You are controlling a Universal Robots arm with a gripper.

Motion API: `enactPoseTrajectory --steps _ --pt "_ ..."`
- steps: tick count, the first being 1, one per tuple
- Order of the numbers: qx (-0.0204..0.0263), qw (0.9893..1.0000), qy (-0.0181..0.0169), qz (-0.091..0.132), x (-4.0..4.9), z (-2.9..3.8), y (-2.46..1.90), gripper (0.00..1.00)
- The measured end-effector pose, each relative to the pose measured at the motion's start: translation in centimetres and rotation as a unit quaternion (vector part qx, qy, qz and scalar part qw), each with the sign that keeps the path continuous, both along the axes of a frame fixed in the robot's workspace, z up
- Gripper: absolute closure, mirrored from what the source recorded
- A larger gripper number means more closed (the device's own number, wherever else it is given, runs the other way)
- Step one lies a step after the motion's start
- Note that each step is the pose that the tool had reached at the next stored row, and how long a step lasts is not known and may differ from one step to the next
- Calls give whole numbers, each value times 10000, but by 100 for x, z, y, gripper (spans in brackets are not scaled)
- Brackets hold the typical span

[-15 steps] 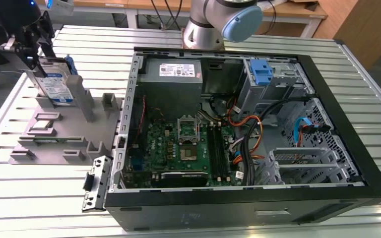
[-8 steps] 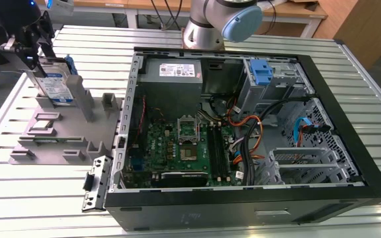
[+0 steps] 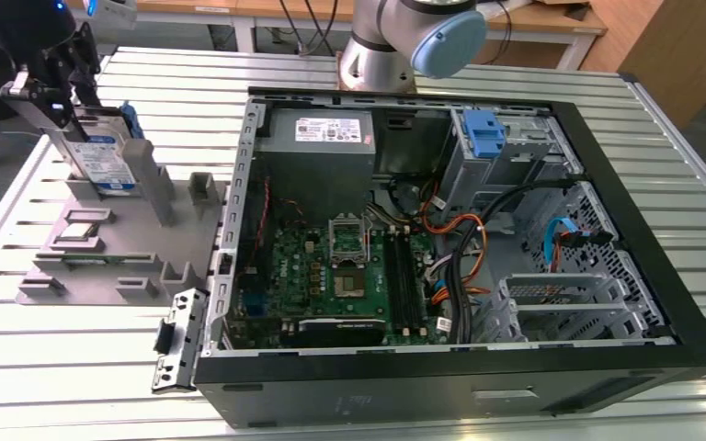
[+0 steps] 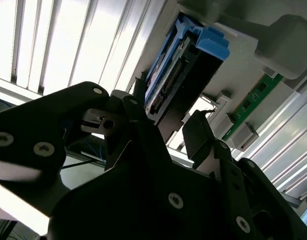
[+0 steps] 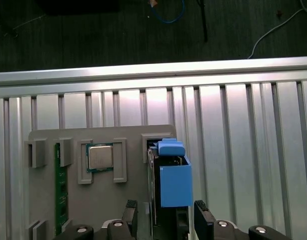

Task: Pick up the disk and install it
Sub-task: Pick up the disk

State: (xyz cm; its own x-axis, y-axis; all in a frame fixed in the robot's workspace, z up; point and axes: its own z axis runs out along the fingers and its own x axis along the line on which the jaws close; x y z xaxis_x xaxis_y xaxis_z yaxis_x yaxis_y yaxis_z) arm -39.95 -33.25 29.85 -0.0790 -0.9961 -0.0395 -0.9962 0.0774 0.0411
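The end effector (image 5: 166, 214) has its two black fingers (image 5: 131, 210) spread apart, one on each flat side of the silver rectangular hard drive with blue plastic rails (image 5: 173, 180), and slim gaps show in the first wrist view. The disk stands upright on edge in a slot of the grey moulded parts holder (image 3: 108, 248), directly under the end effector (image 3: 49, 92). That holder sits near the edge of the slatted aluminium tabletop (image 3: 84, 367) at the exterior view's left. A square silver processor chip (image 5: 99, 156) and a green memory stick (image 5: 58, 190) rest in neighbouring pockets. The open black computer case (image 3: 451, 386) lies beside the holder.
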Motion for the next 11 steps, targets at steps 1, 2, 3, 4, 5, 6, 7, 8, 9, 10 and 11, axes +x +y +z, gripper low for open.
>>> enactPoseTrajectory --steps 1,2,3,4,5,6,7,8,9,10,11 --pt "0 10000 0 0 0 0 0 44" --pt "0 10000 0 0 0 0 0 44" --pt "0 10000 0 0 0 0 0 44" --pt "0 10000 0 0 0 0 0 45" --pt "0 10000 0 0 0 0 0 45" --pt "0 10000 0 0 0 0 0 45" --pt "0 10000 0 0 0 -1 0 52" --pt "0 10000 0 0 0 0 0 52" --pt "0 10000 0 0 0 -1 0 52" --pt "0 10000 0 1 0 -1 0 52" --pt "0 10000 0 4 0 0 0 52"
